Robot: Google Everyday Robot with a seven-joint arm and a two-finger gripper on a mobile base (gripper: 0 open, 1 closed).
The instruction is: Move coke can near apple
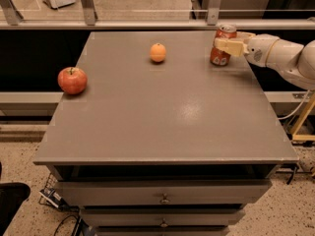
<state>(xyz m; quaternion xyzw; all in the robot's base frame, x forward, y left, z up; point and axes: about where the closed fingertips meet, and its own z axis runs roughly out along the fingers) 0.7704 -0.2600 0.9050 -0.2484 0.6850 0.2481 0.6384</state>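
Observation:
The red coke can [220,57] stands upright at the far right of the grey table [162,117]. My gripper [223,43] reaches in from the right on a white arm, and its fingers [230,45] are closed around the can's upper half. The can's base is at or just above the tabletop. The red apple [72,80] with yellowish patches sits at the table's left edge, far from the can.
A small orange fruit [158,52] lies at the back middle of the table, between can and apple. A metal railing [147,23] runs behind the table's far edge. Drawers [162,198] are below the front edge.

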